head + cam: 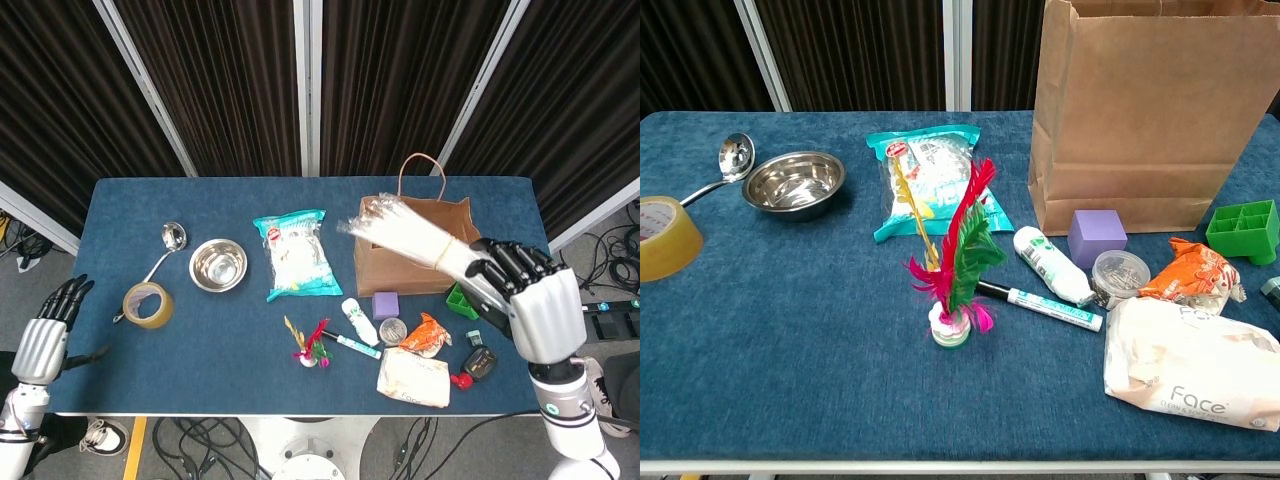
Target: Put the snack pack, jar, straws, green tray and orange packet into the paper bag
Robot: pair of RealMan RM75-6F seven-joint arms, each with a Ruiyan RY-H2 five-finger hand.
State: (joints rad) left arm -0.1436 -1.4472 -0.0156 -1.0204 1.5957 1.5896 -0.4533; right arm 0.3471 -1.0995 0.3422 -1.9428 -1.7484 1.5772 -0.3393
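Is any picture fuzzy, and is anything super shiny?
Head view: sharp; the straws in the right hand show clearly over the paper bag, and the metal bowl gleams. Chest view: also sharp, with bright glints in the bowl and ladle; the bag's top is cut off by the frame.

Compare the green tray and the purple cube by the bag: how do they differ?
The green tray is open-topped with divided compartments; the purple cube is a solid closed block. The tray sits off the paper bag's right corner and is cropped by the chest view's edge; the cube sits in front of the bag, fully visible, beside the small clear jar. Both rest on the table, untouched.
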